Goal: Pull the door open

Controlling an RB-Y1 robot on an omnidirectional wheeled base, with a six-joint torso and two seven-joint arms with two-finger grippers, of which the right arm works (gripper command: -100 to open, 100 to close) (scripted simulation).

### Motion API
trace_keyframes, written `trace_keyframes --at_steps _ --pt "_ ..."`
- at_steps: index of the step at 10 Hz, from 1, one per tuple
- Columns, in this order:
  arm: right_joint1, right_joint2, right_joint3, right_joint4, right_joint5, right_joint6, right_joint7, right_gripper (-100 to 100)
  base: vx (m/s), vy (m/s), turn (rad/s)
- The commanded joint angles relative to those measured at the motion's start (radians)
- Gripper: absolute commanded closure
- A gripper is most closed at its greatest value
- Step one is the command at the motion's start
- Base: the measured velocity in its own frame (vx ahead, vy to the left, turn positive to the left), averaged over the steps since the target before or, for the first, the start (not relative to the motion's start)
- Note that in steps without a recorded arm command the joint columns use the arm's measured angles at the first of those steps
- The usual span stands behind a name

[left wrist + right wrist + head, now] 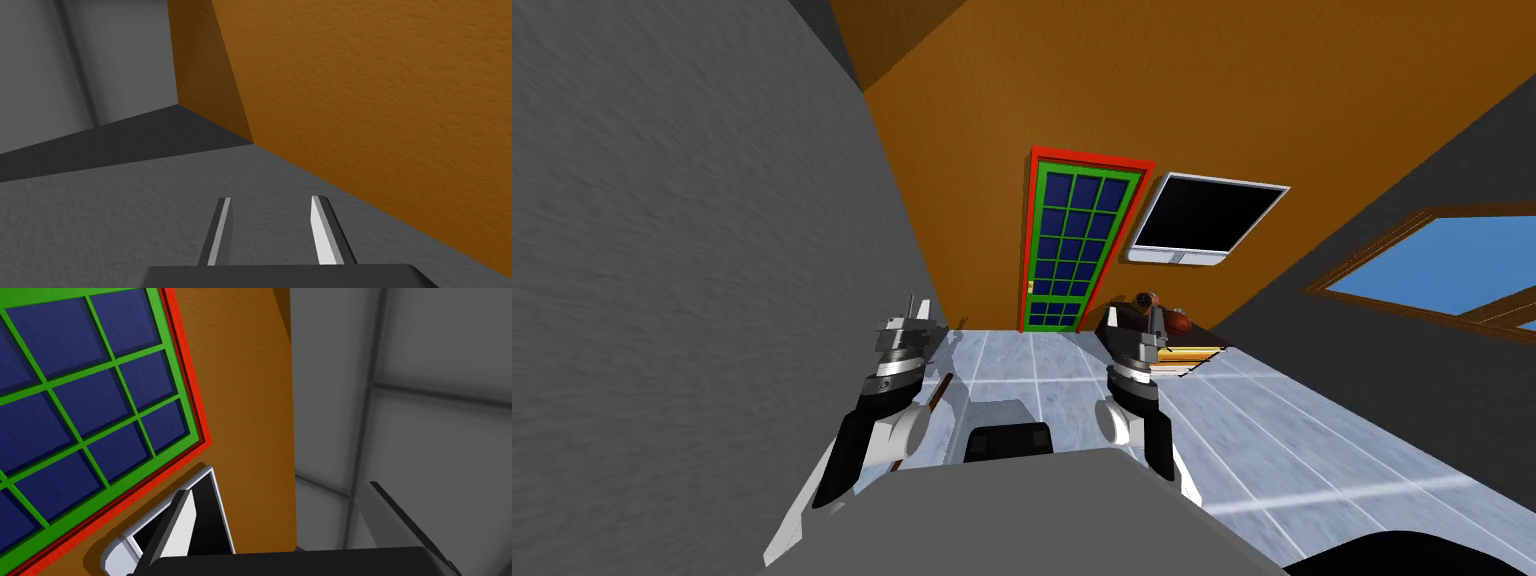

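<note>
A green door [1072, 245] with dark blue panes and a red frame [1034, 200] stands shut in the orange wall, far ahead across the floor. A small yellow handle [1031, 287] sits low on its left edge. The door [75, 403] also fills part of the right wrist view, well beyond the fingers. My left gripper [918, 308] is raised close to the grey wall, open and empty [272, 227]. My right gripper [1134, 318] is raised at the right, open and empty [287, 523]. Both are far from the door.
A black screen [1205, 215] hangs on the orange wall right of the door, seen too behind my right fingers [205, 523]. A low table [1184, 352] with brown objects stands below it. A grey wall [692, 250] runs close on my left. A window [1442, 265] is at the right.
</note>
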Motion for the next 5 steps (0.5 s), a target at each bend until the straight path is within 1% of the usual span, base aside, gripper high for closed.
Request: trace_keyframes --at_steps 1,5 --pt "-0.003 -0.008 0.001 0.029 -0.020 -0.011 -0.024 -100 0.066 -0.008 0.098" --pt "-0.012 -0.028 0.007 0.106 -0.077 -0.032 -0.086 -100 0.080 -0.003 0.138"
